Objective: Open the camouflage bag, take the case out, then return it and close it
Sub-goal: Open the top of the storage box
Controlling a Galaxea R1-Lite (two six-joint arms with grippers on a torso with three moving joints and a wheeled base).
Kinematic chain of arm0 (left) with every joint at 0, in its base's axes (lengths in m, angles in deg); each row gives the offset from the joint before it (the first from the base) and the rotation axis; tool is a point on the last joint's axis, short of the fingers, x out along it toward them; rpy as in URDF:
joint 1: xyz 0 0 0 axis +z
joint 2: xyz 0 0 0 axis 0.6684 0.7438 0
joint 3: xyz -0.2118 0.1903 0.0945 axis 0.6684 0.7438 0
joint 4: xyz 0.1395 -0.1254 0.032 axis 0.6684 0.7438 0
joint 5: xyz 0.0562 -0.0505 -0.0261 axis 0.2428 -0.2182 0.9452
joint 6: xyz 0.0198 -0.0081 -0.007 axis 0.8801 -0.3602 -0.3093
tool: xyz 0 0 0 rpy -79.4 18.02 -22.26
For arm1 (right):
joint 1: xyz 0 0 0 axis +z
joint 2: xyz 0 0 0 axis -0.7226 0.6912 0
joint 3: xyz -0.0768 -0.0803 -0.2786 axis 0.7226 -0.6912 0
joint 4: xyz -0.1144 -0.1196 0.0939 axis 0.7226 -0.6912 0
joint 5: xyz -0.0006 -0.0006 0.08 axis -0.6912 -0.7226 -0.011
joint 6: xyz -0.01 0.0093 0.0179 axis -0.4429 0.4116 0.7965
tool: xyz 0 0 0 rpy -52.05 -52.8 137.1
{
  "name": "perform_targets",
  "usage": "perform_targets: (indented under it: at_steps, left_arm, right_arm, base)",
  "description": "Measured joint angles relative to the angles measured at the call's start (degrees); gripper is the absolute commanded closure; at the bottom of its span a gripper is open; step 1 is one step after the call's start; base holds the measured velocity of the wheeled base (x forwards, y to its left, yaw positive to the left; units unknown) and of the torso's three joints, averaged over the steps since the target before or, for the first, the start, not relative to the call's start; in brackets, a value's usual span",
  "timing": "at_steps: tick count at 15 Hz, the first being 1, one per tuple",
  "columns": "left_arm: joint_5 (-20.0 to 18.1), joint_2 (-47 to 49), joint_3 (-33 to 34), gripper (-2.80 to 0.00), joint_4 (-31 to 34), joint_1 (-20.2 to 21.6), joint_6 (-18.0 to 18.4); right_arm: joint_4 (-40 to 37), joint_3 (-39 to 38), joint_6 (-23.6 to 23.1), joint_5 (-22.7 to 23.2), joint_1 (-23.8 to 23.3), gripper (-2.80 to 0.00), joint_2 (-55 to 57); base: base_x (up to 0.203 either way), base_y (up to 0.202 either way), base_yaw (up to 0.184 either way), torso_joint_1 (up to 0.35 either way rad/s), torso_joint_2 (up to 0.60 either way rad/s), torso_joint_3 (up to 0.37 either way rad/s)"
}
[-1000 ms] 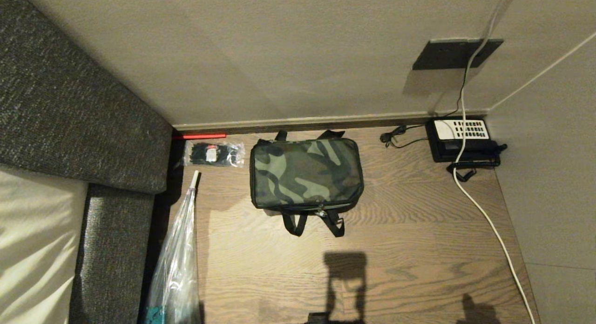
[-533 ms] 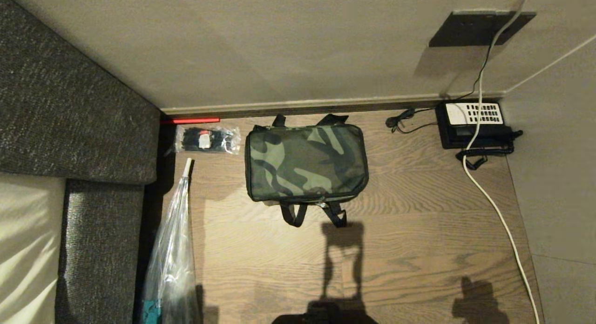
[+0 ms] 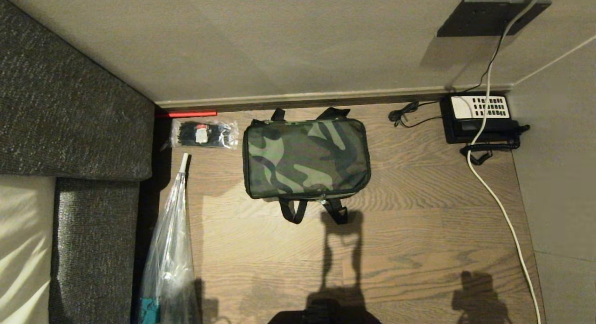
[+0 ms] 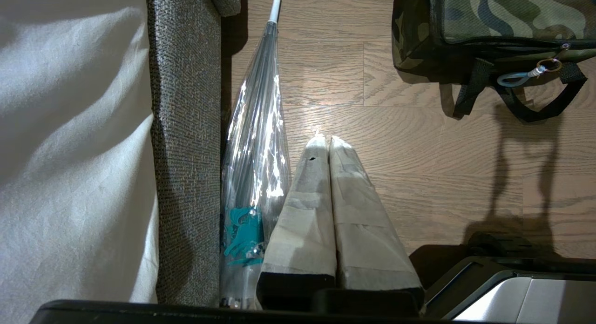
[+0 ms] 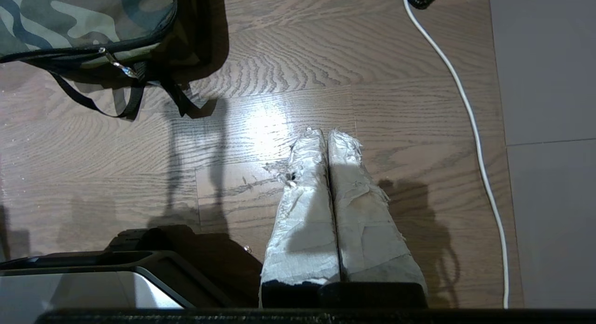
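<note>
Both grippers, left [image 4: 326, 142] and right [image 5: 326, 134], hang pinched together, empty, above the floor [image 3: 419, 212]. The bag [image 3: 306, 158] (zipped) lies at twelve o'clock.

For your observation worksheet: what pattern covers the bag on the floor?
Green-and-black camouflage on the camouflage bag, best seen in the head view.

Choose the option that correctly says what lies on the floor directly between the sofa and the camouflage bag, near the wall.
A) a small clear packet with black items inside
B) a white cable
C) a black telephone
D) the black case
A: the small clear packet lies by the wall, with the sofa on one side and the closed camouflage bag on the other.
</note>
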Motion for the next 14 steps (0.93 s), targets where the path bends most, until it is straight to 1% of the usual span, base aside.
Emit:
perform_targets:
  at_steps: [14]
  left_arm:
    - [0.0, 0.0, 0.0, 0.00, 0.0, 0.0, 0.0]
  right_arm:
    - [-0.1, 0.0, -0.3, -0.1, 0.0, 0.00, 0.0]
  base:
    - [0.000, 0.000, 0.000, 0.000, 0.00, 0.000]
